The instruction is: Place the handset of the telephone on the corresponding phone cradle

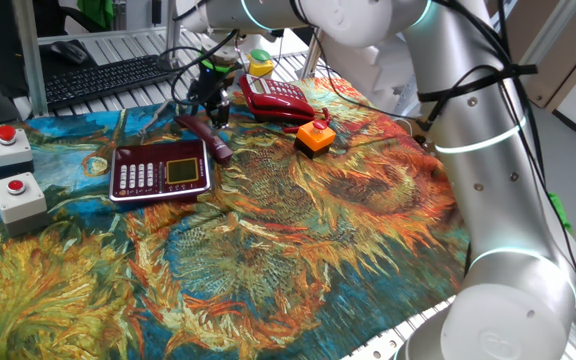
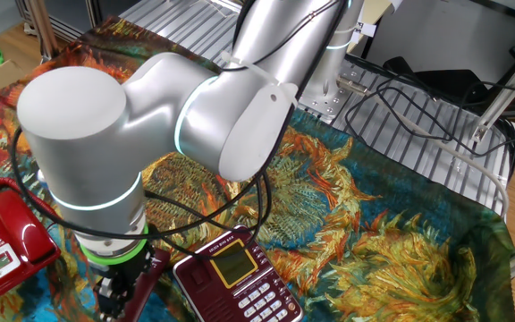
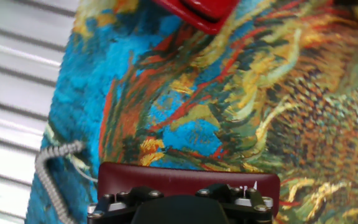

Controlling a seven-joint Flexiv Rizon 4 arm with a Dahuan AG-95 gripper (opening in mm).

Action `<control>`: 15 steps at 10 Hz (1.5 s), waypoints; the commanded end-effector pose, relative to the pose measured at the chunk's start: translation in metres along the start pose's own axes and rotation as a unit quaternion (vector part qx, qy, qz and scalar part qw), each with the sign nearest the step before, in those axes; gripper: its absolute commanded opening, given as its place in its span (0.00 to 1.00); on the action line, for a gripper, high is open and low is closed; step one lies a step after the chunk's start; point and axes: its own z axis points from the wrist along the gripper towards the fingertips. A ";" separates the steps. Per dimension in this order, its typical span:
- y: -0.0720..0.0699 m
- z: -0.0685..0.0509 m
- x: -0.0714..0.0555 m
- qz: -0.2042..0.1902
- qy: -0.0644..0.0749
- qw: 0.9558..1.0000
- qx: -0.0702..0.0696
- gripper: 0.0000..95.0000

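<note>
Gripper fingers apparently pinching handset beside phone cradle; keypad lettering illegible.

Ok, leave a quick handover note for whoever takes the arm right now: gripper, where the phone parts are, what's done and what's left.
Gripper: down at the dark maroon handset, near its far end. The hand view shows the handset right under the gripper; whether it is clamped cannot be told.
Handset: lying on the sunflower cloth just behind the phone cradle, grey cord trailing off the cloth's edge.
Phone cradle: flat on the cloth, keys and display up, nothing on it.
Red telephone: beyond them, not part of the job.
Done: approach to the handset.
Left: confirm grasp, lift, set the handset on the cradle.
</note>
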 end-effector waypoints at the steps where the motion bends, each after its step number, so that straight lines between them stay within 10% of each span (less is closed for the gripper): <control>1: 0.001 0.003 0.000 0.024 0.001 1.000 -0.001 0.80; 2: 0.001 0.005 0.000 0.036 0.001 0.999 -0.001 1.00; 15: 0.004 0.013 0.006 0.129 0.006 0.992 -0.004 1.00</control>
